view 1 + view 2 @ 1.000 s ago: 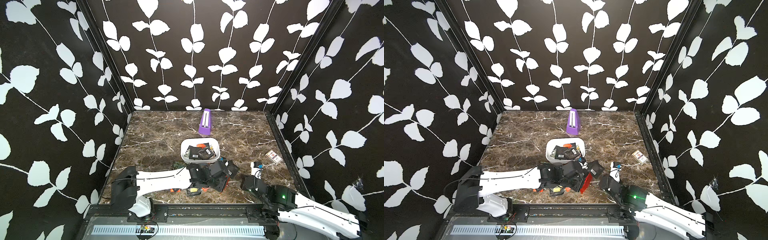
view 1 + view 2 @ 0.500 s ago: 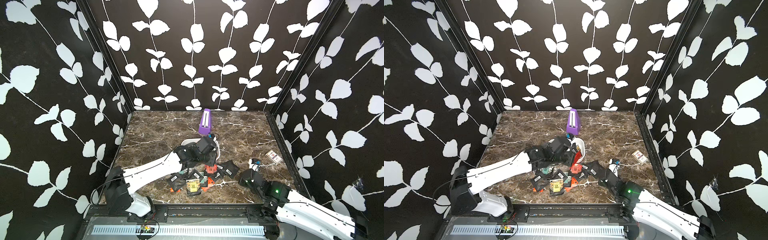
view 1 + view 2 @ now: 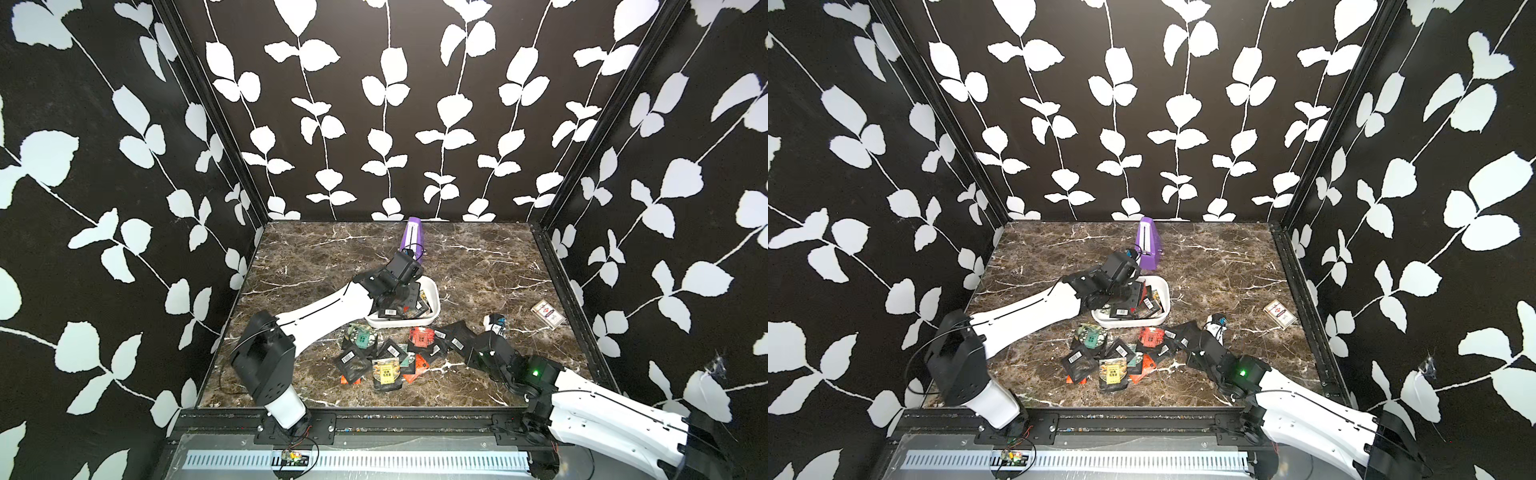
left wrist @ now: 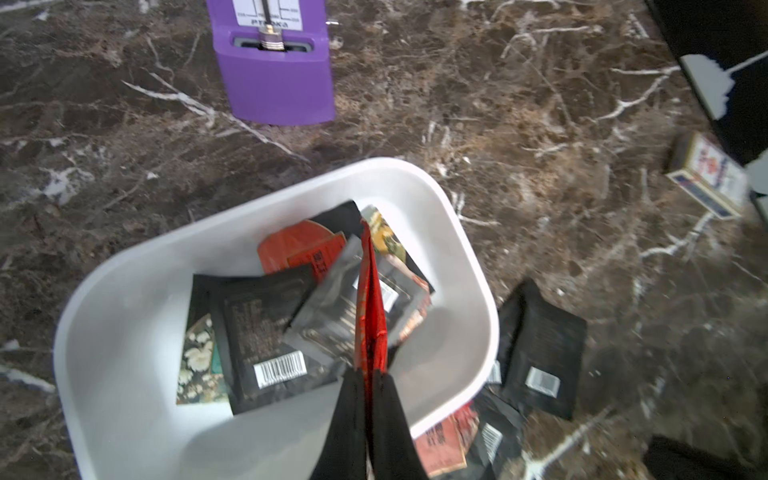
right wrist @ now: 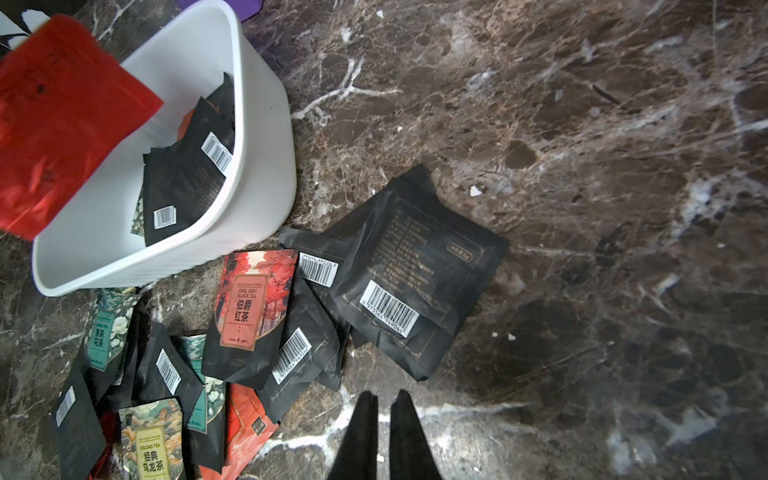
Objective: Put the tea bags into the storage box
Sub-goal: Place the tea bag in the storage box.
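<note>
The box (image 4: 124,316) sits mid-bench (image 3: 490,266), white and shallow, and it's part filled. A heap of bags (image 4: 257,332) lies in it, mostly black with barcodes, one orange-red, a floral one tucked under. Over it hangs the left hand (image 4: 368,376), fingers clamped tight on a red bag (image 4: 370,299) that dangles above the heap, not yet in. The left wrist view gives that bag edge-on, a thin red strip. The right wrist view shows its broad red face over the box's rim.

Outside, just beside the box's near wall, a loose pile (image 3: 386,357) spreads over the bench: black, red, green, yellow. Only the right wrist view reads the labels: an Earl Grey bag (image 5: 249,307), an Oolong bag (image 5: 151,449). The right hand (image 5: 384,401) hovers low near a black bag (image 5: 415,274), fingers almost together, nothing between them.

In both top views the left hand's tips hide behind its wrist. These views do place the purple wedge (image 3: 1148,245) behind the box and the card pack (image 3: 1280,314) by the right wall.
</note>
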Robot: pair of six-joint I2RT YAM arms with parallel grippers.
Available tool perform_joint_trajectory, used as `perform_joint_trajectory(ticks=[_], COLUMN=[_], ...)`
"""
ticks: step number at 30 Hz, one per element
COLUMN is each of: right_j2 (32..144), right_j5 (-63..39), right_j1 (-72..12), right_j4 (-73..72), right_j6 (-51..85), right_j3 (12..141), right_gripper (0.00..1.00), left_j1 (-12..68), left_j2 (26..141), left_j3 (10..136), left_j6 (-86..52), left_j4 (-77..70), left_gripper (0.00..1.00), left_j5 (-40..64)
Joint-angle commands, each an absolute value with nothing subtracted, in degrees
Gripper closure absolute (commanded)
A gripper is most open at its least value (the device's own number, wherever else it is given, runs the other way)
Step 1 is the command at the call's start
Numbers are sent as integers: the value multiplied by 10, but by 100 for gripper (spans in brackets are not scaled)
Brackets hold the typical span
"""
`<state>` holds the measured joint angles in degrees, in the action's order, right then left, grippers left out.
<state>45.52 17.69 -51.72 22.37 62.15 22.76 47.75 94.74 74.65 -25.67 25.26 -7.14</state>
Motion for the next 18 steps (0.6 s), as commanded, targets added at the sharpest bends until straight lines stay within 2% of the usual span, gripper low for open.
perform_joint_trajectory(ticks=[1,3,7,8,11,13,18], right_j2=[437,426,412,411,413,417,448], right_j5=[182,185,185,185,177,164,85], right_j1=[-511,-509,-501,-498,-483,-468,-401], right_j4=[229,240,259,264,271,260,193], right_j6=[620,620,616,612,603,591,563], right_j3=[208,207,207,209,213,212,207], right_gripper=[85,83,79,79,78,78,80], left_j1=[471,464,459,458,457,457,461], left_j2=[969,986,972,960,923,893,832], left_j3=[779,791,794,794,795,786,720], left_j6=[-228,-227,-211,-203,-194,-201,-287], left_j4=[242,258,277,279,296,296,233], left_gripper=[100,97,56,53,49,48,48], left_j5=[-86,-90,-154,-168,-201,-188,-22])
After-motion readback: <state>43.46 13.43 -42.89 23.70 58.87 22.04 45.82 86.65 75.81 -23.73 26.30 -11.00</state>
